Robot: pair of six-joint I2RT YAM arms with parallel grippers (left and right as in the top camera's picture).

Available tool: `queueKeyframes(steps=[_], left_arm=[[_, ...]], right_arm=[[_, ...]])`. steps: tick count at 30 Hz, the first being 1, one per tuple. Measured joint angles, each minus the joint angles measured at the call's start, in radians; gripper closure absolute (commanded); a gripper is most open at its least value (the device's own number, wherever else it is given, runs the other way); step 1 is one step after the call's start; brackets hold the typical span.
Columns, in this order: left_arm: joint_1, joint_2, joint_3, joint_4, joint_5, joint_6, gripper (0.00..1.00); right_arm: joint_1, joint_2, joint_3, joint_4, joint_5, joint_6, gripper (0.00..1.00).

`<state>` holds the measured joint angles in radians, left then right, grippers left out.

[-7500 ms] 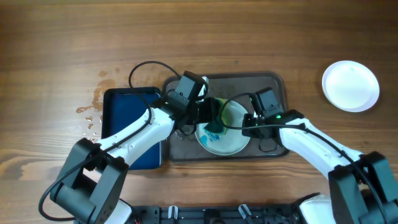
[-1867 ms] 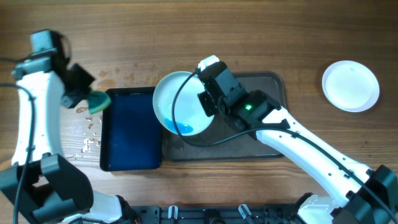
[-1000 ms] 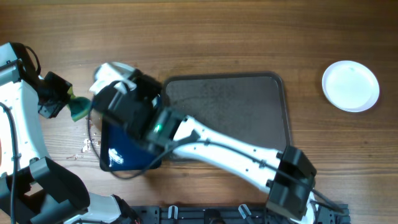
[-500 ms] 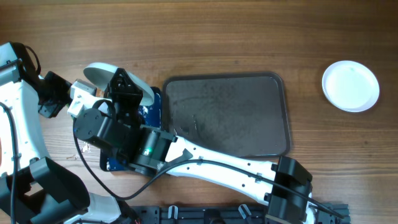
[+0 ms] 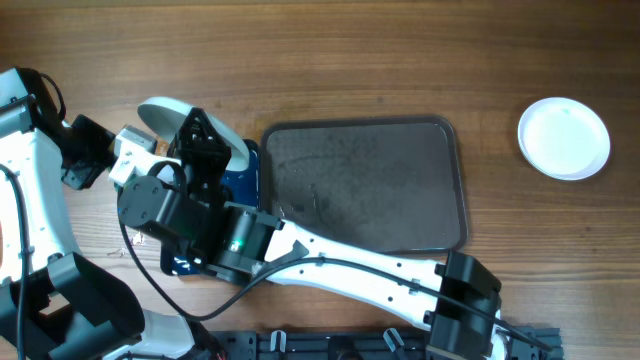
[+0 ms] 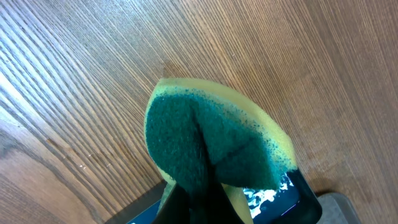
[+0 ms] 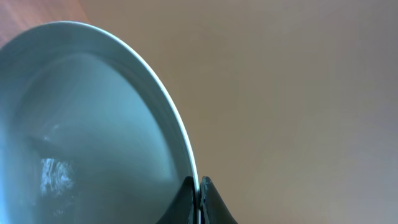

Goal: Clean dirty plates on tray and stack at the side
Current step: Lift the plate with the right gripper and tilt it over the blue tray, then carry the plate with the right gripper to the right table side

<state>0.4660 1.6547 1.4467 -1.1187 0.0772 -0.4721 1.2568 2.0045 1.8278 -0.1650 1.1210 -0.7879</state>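
Observation:
One white plate [image 5: 160, 113] is tipped steeply on edge over the left end of the table, my right gripper [image 5: 203, 140] shut on its rim. Up close, the right fingertips [image 7: 186, 190] pinch the thin rim of that plate [image 7: 93, 124], whose wet face turns left. My left gripper [image 5: 98, 160] is further left, shut on a green and yellow sponge [image 6: 211, 146] folded between its jaws. The big grey-brown tray [image 5: 365, 185] in the middle holds no plates. A clean white plate [image 5: 563, 137] rests at the far right.
A smaller dark blue tray [image 5: 248, 182] with foamy water [image 6: 264, 196] lies under the right arm, mostly covered by it. Water drops [image 5: 138, 232] speckle the wood by its left edge. The right arm stretches diagonally from the bottom right across the table.
Over the last two seconds my right arm turned the plate up on edge above the blue tray. The left gripper with the sponge has stayed at the far left.

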Motion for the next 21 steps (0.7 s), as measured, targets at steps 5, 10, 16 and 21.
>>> queueKeyframes(steps=[5,10,16,21], left_arm=[[0.000,0.000,0.000,0.000,0.002,0.000,0.96],[0.000,0.000,0.000,-0.007,0.006,0.000,0.96],[-0.032,0.000,0.000,-0.010,0.008,0.000,0.96],[-0.127,0.000,0.000,-0.001,0.011,0.000,0.96]], right_arm=[[0.024,0.001,0.002,0.042,0.048,-0.021,0.96],[-0.001,0.001,0.007,-0.159,0.048,0.139,0.96],[-0.160,0.002,0.013,-0.565,-0.230,0.564,0.96],[-0.330,-0.004,0.013,-0.685,-0.601,0.889,0.96]])
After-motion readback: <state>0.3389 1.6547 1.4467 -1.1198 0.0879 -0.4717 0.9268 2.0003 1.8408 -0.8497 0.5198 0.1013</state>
